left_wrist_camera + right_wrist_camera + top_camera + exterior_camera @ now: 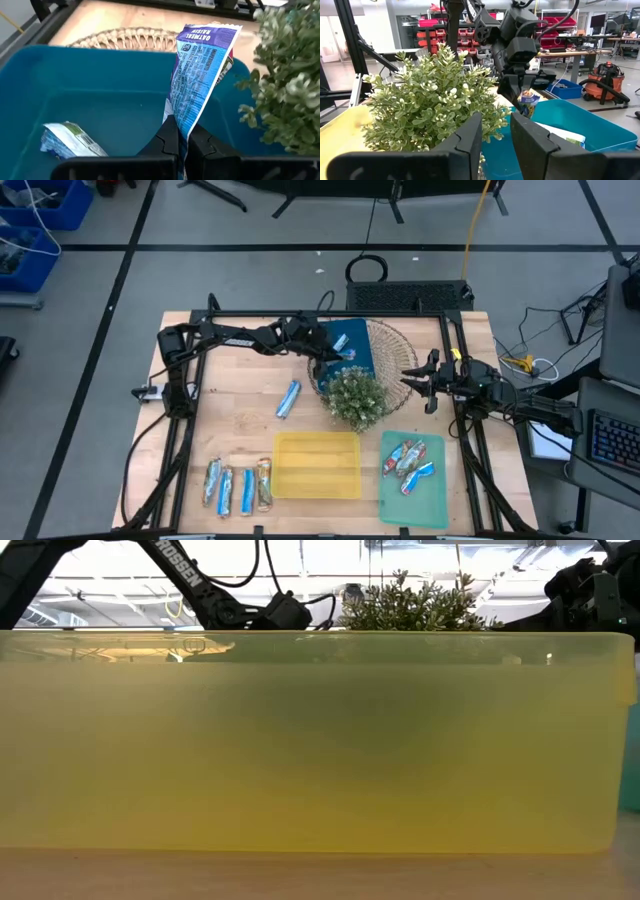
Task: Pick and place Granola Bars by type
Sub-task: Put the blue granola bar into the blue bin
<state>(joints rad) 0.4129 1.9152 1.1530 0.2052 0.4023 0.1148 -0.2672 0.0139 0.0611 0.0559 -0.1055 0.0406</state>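
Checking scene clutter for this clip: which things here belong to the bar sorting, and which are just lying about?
Part of the job:
- left gripper, shut on a blue bar
- blue bin with another bar
- yellow tray
- green tray
- loose bar
- row of bars

Just lying about:
- plant
- woven mat
- right gripper, waiting open

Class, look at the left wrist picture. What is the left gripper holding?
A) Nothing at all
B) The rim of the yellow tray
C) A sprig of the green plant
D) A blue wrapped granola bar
D: the left gripper is shut on a blue granola bar, held upright over the blue bin.
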